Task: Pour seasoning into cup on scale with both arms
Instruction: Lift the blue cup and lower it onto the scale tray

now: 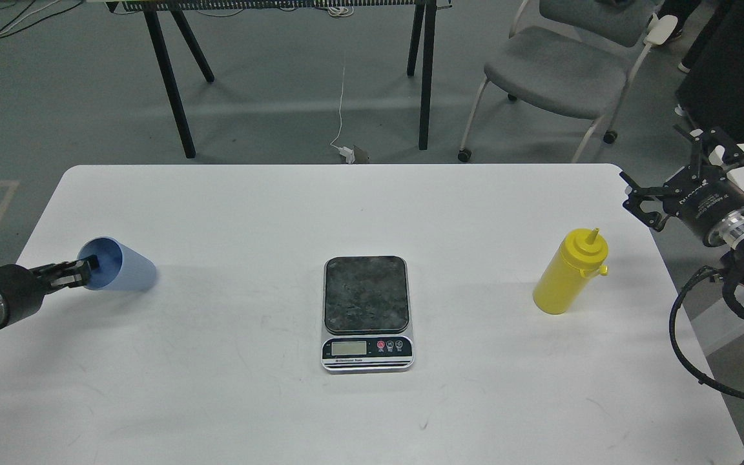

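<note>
The light blue cup [125, 274] is on its side at the table's left, its mouth facing left. My left gripper [82, 270] pinches its rim, with one finger inside the mouth. The scale [366, 294] sits at the table's middle, with its dark platform bare and its display toward me. The yellow seasoning bottle [566, 276] stands upright at the right. My right gripper [670, 171] is open and empty, off the table's right edge, up and to the right of the bottle and apart from it.
The white table [372, 213] has its far edge close behind the things. A grey chair [556, 71] and black table legs [172, 84] stand on the floor beyond. Black cable loops [688, 336] hang by my right arm.
</note>
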You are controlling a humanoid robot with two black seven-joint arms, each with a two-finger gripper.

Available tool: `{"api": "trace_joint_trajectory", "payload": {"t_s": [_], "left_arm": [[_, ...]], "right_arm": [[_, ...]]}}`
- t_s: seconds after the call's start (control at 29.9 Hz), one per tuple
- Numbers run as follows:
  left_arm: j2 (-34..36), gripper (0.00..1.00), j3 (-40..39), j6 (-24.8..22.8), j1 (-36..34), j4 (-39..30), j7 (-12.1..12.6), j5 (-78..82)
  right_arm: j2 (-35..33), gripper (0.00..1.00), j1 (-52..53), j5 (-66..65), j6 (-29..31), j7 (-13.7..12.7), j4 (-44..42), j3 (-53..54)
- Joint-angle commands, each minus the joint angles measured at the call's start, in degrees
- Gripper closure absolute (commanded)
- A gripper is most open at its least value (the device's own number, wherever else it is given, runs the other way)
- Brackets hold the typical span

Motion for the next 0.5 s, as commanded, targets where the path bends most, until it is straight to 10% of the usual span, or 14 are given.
{"api": "trace_joint_trajectory", "payload": {"t_s": [0.0, 0.47], "left_arm": [[2.68, 1.0, -0.08, -2.34, -1.82, -5.26, 0.0, 0.08], [-1.43, 0.99, 0.18, -20.18, -23.36, -17.58, 0.0, 16.06]], "right_arm": [[0.0, 0.01, 0.0, 0.0, 0.0, 0.0, -0.08, 0.05], [0.0, 0.01, 0.0, 0.0, 0.0, 0.0, -0.43, 0.22]]}}
